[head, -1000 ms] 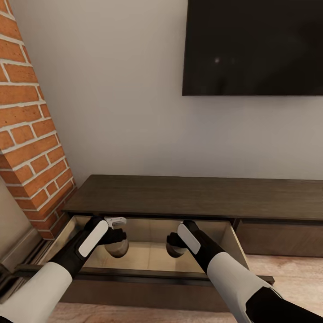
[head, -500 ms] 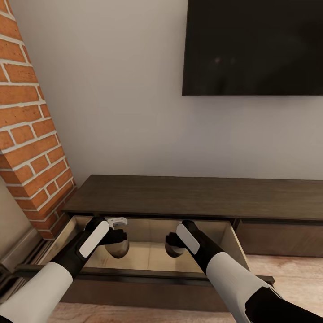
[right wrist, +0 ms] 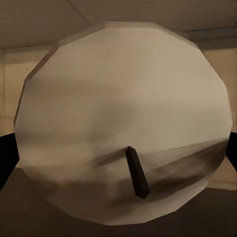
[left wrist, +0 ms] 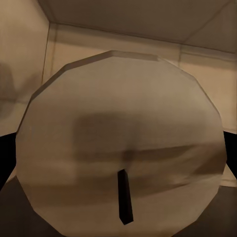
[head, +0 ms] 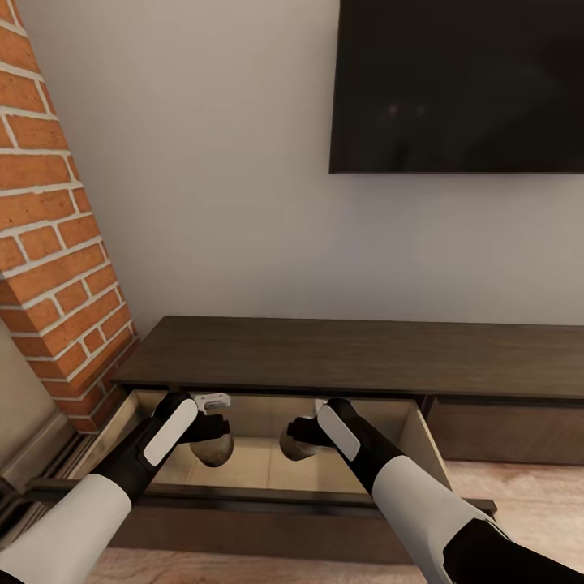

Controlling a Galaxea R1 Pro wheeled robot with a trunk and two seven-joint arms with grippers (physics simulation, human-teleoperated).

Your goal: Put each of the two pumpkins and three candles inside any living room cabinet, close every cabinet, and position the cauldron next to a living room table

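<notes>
The dark-brown cabinet (head: 349, 353) stands against the wall with its left drawer (head: 258, 464) pulled out, showing a light tan inside. Both arms reach down into this drawer. My left gripper (head: 212, 436) is shut on a grey-brown candle (head: 216, 454), whose round face and dark wick (left wrist: 124, 202) are close up in the left wrist view. My right gripper (head: 300, 436) is shut on a second candle (head: 289, 448), seen end-on with its wick (right wrist: 137, 173) in the right wrist view. The two candles hang side by side, apart, over the drawer's floor.
A black TV (head: 458, 85) hangs on the wall above the cabinet. A brick column (head: 49, 243) stands at the left, close to the drawer's side. The drawer's dark front (head: 268, 503) juts toward me. A shut drawer front (head: 503, 430) lies to the right, above wooden floor (head: 527, 487).
My right gripper has carried its candle a little to the left inside the drawer, closer to the left candle. The left gripper and its candle have barely moved.
</notes>
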